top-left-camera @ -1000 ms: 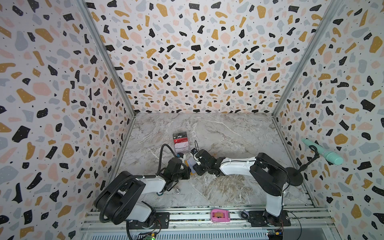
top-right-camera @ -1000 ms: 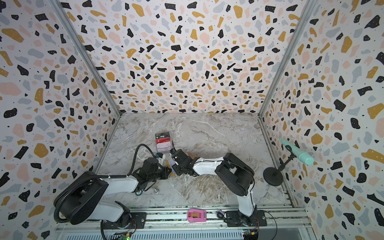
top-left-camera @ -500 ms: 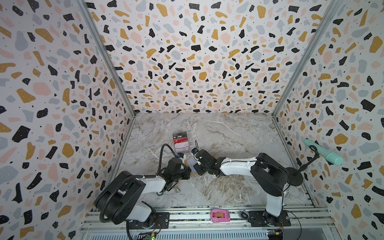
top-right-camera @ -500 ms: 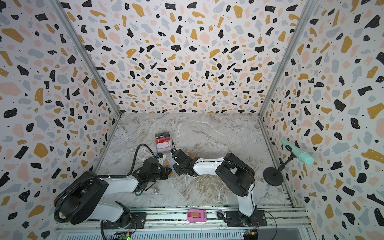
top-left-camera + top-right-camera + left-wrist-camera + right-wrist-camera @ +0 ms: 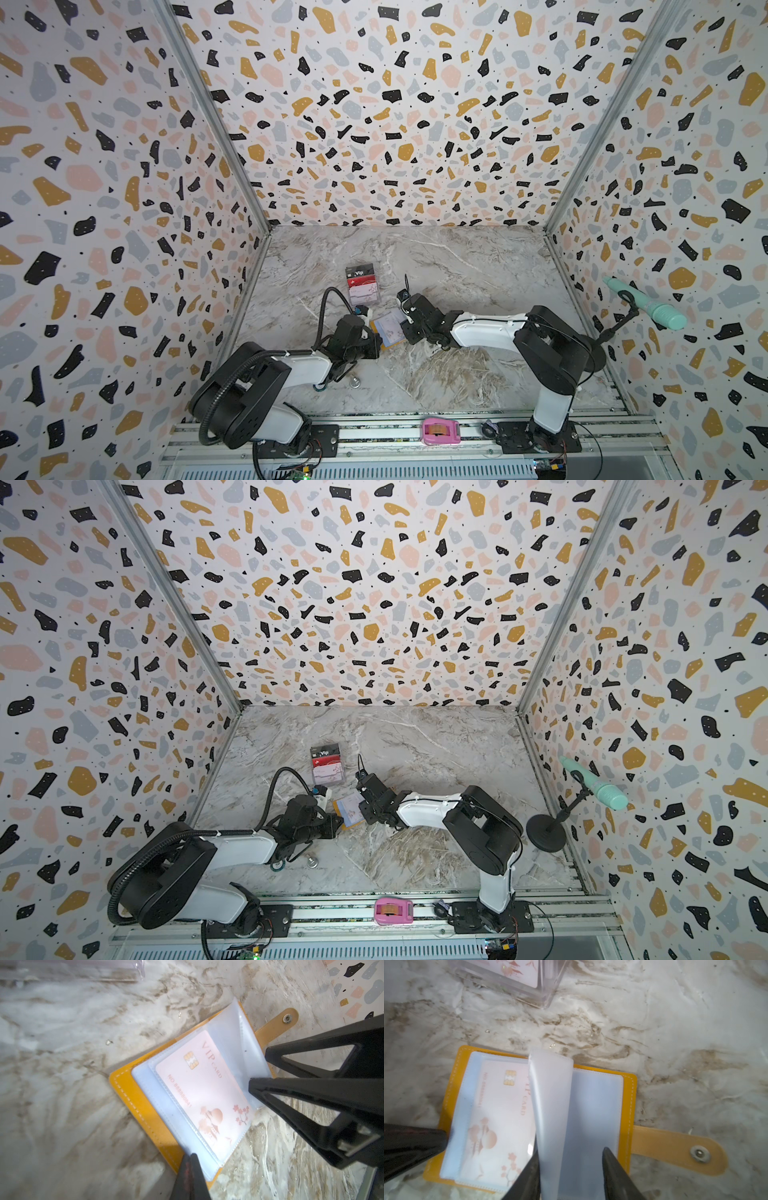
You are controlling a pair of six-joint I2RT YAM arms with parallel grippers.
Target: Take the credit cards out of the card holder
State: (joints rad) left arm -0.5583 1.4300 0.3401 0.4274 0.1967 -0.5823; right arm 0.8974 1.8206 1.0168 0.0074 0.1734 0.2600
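2 pincers meet at the card holder, which lies open and flat on the marble-veined table, just in front of a clear acrylic stand. The holder is a mustard-yellow, leather-like booklet with pale stitching along its border and a rounded snap tab carrying a metal stud. Inside are soft, bluish, translucent plastic sleeves.

A thin white card with a gold chip, pink VIP CARD lettering and pink blossom marks sits in a sleeve on the half away from the tab. In the stand, a dark red card lettered Vip stands behind a pale one.

The left pincer has its tapered black fingers pressed together, tips resting on the holder's edge at the card's side. The right pincer has its openwork, triangular black fingers apart. 1 sleeve leaf stands up curved between them, close against 1 finger with a clear gap to the other, so nothing is clamped.

Both arms, white shells with black joints, reach low from the front rail with forearms almost level, wrists pointing at each other across the holder.
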